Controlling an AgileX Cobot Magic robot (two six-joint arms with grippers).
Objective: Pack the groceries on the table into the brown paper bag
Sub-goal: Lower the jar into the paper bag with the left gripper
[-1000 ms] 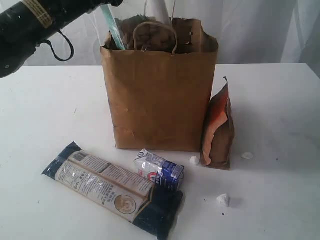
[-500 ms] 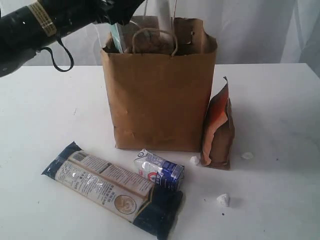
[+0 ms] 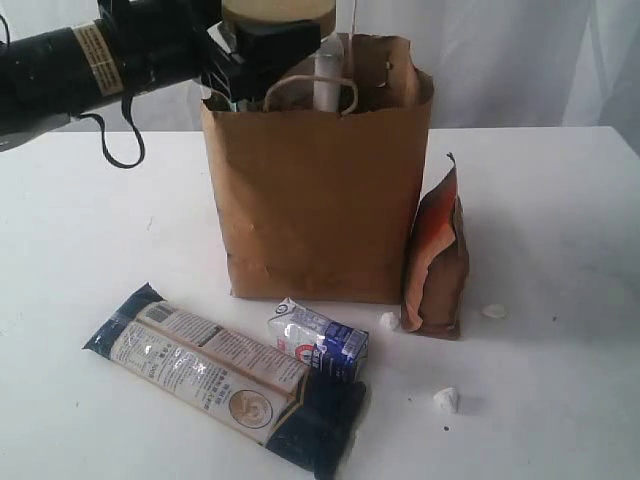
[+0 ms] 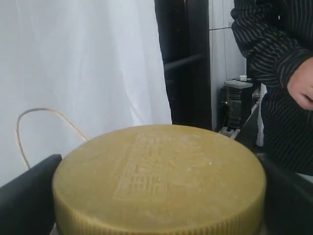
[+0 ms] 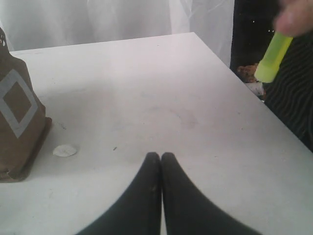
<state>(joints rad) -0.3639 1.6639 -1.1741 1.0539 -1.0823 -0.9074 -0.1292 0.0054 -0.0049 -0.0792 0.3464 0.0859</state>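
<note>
Place: lab-like robot test room
Signs: white curtain backdrop (image 4: 88,63), bare white counter (image 5: 146,73), bystander (image 4: 274,49) in a striped top

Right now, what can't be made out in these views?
- Bag's depths: exterior view, the brown paper bag's front wall hides them.
- Body of the big olive-lidded jar: left wrist view, cut off by the bottom edge.
- A yellow-green object: right wrist view, too blurred to identify.
- Print on the long dark-blue packet: exterior view, too small to read.

Just right of tall brown paper bag (image 3: 320,200): orange-brown pouch (image 3: 438,262). Before bag: small white-blue carton (image 3: 320,342), long dark-blue packet (image 3: 225,378). Above bag: big olive-lidded jar (image 3: 278,10).
</note>
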